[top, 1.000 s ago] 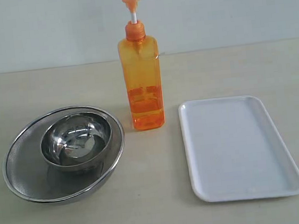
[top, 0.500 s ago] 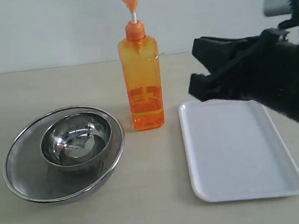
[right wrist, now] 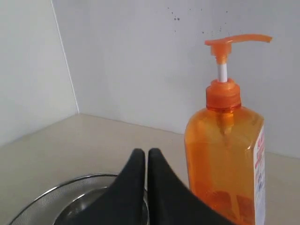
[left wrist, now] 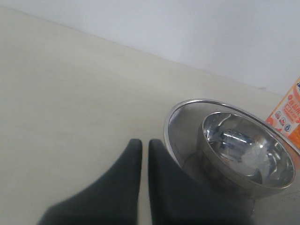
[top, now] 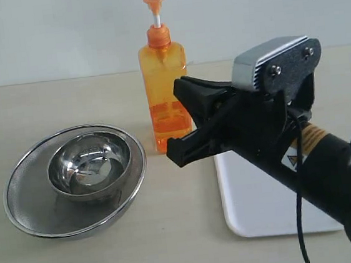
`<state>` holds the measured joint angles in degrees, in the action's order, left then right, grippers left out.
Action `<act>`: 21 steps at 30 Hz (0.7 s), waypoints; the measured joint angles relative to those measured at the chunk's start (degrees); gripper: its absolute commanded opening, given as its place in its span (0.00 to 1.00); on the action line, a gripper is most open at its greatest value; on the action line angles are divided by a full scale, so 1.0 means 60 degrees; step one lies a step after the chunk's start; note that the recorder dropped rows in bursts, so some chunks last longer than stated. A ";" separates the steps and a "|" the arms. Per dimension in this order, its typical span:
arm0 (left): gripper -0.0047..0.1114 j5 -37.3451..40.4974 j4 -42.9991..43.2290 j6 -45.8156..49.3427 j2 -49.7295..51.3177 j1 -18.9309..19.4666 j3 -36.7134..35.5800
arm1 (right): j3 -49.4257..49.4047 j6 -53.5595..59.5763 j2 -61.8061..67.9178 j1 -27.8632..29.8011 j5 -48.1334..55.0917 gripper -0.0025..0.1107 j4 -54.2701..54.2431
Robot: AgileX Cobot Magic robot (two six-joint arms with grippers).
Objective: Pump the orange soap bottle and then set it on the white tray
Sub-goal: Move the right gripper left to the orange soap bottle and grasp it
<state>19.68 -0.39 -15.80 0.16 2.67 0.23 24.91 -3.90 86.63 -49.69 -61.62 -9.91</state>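
The orange soap bottle (top: 165, 82) stands upright at the back middle of the table, pump head raised on its white stem. In the right wrist view the orange soap bottle (right wrist: 225, 154) is close beside the fingers. My right gripper (top: 187, 121) is shut and empty, hanging well above the table, left of the white tray (top: 253, 217) and in front of the bottle, not touching it. The arm hides much of the tray. My left gripper (left wrist: 140, 143) is shut and empty, low over bare table beside the bowls. It does not show in the exterior view.
A small steel bowl (top: 89, 162) sits inside a wider mesh-sided steel bowl (top: 32, 203) left of the bottle. The same bowls (left wrist: 248, 150) lie just past the left fingers, and the mesh rim (right wrist: 61, 201) shows below the right fingers. A pale wall backs the table.
My right arm has come in from the right and moved left over the tray, ending near the bottle. The bottle, tray and bowls have not moved.
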 measured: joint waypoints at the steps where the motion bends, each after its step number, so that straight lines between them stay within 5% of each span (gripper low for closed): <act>1: 0.08 0.0000 0.0000 0.0000 0.0000 0.0000 0.0000 | 0.0000 0.0001 0.0293 -0.0099 -0.0456 0.02 -0.0029; 4: 0.08 0.0000 0.0000 0.0000 0.0000 0.0000 0.0000 | 0.0000 0.0192 0.0843 -0.0249 -0.1139 0.04 -0.0282; 6: 0.08 0.0000 0.0000 0.0000 0.0000 0.0000 0.0000 | 0.0043 0.0547 0.1226 -0.0270 -0.1210 0.19 -0.0702; 10: 0.08 0.0000 0.0000 0.0000 0.0000 0.0000 0.0000 | 0.0615 0.1315 0.1950 -0.0321 -0.1272 0.95 -0.0757; 21: 0.08 0.0000 0.0000 0.0000 0.0000 0.0000 0.0000 | 0.2284 0.1456 0.3583 -0.0376 -0.1287 0.94 -0.1810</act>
<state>19.68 -0.39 -15.80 0.16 2.67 0.23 38.62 4.83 108.13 -51.95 -69.35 -20.77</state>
